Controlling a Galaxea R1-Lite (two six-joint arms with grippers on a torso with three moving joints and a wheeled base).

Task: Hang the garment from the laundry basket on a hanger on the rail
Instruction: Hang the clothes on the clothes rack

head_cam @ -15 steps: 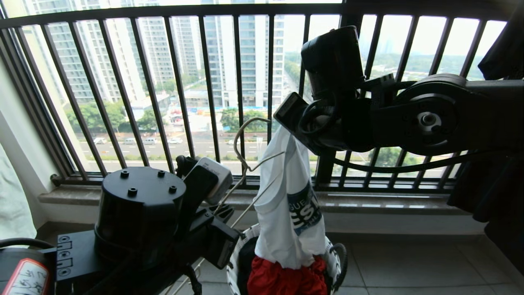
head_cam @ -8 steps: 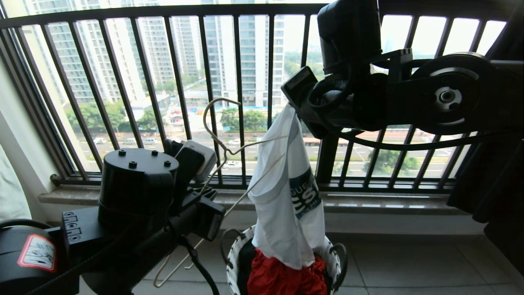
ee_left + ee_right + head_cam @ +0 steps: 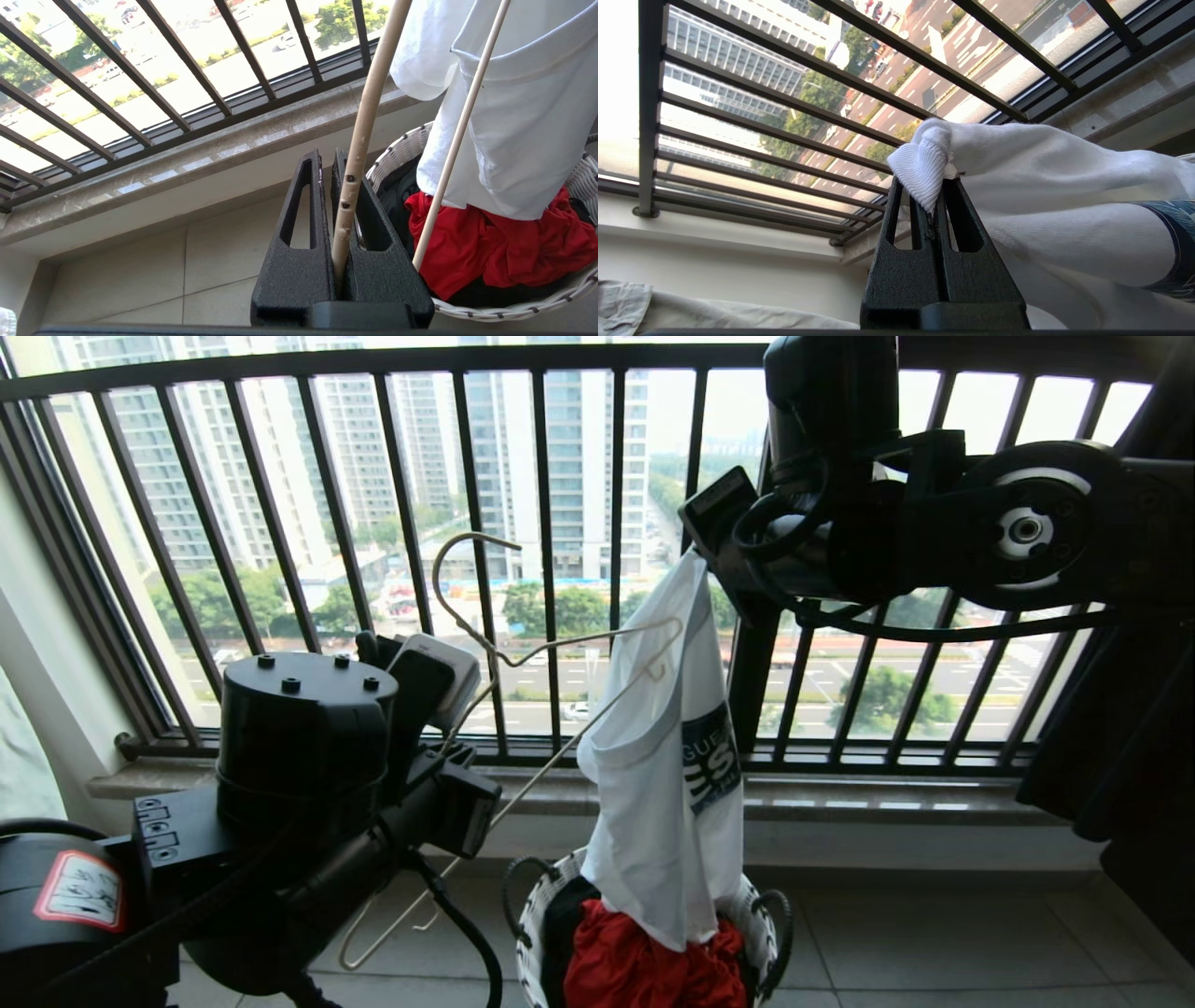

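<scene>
1. The T-shirt (image 3: 667, 784) is hanging in a long drape over the basket (image 3: 761, 910), pinched by its ribbed collar; its lower hem is brushing the red cloth (image 3: 644, 966) lying inside.
2. The right gripper (image 3: 934, 210) is clamping its fingers together on that collar edge, up in front of the railing (image 3: 546, 523).
3. The hanger (image 3: 551, 658) is sitting tilted beside the shirt, one shoulder tip poking at the neck opening, its hook pointing toward the railing.
4. The left gripper (image 3: 334, 233) is squeezing shut on the hanger's wire, low and to the left of the basket.
5. The rail is showing across the top of the head view, but hanging looks some way off.
6. Risks, as I judge them: the pinch is catching only a little fabric, so a tug from the hanger could pull the collar free; the thin wire could twist in the fingers; the hanger's tip may be snagging outside the neck hole instead of entering it; the hem could drag the red cloth out.
</scene>
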